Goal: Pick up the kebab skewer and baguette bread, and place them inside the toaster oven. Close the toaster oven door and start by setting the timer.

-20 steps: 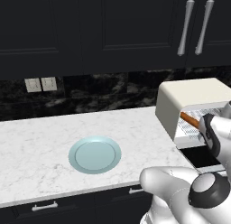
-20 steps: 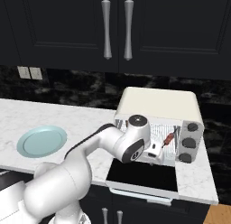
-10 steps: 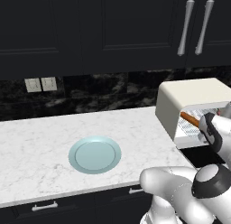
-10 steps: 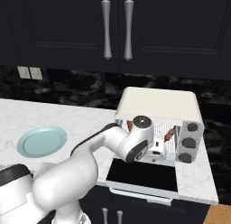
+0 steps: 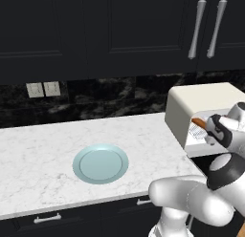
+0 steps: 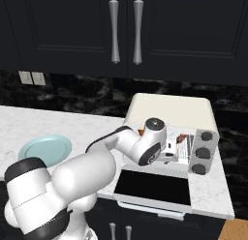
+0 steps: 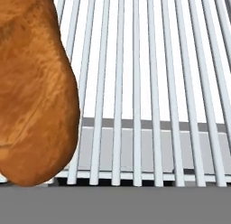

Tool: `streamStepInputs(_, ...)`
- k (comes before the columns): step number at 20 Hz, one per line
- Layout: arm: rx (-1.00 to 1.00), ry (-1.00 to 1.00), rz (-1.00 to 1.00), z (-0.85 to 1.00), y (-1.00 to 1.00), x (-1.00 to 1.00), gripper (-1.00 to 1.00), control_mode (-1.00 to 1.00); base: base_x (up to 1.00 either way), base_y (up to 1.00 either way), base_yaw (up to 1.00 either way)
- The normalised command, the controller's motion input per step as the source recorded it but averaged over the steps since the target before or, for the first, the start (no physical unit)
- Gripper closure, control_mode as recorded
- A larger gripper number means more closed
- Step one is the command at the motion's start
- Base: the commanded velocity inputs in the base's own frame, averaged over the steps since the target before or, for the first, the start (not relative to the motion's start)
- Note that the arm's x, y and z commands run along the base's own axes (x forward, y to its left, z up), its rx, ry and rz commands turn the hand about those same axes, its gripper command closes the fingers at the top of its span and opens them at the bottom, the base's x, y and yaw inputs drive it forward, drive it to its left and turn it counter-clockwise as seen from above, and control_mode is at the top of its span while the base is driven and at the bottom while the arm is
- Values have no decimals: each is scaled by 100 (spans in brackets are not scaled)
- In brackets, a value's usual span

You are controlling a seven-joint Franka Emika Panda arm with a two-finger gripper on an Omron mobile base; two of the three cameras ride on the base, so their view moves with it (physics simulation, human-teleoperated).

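A: What does your toaster oven [image 6: 167,111] hold?
B: The baguette bread [image 7: 34,92] on its wire rack [image 7: 149,83], kebab skewer [image 6: 182,137] beside; door [image 6: 152,187] down; plate [image 5: 100,164] on table [image 5: 38,155]; jaws open, gripping nothing.

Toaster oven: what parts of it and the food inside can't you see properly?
- Baguette bread: hand view, cut off by the top and left edges.
- Kebab skewer: right base view, tiny and partly behind the arm.
- Toaster oven inside: left base view, blocked by the arm and the right edge.
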Motion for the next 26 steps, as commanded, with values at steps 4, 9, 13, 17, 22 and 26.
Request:
streamStepInputs(4, 0, 0, 3, -3, 0, 45, -100, -100, 0, 0, 0)
streamStepInputs(9, 0, 0, 4, -18, -1, 9, -100, -100, 0, 0, 0)
streamStepInputs(13, 0, -3, 4, -30, -3, -14, -100, -100, 0, 0, 0)
streamStepInputs(17, 0, -4, 3, -20, -3, -30, -100, -100, 0, 0, 0)
streamStepInputs(22, 0, -5, 0, -1, 0, -75, -100, -100, 0, 0, 0)
streamStepInputs(26, 0, -1, 0, 23, 0, -83, -100, -100, 0, 0, 0)
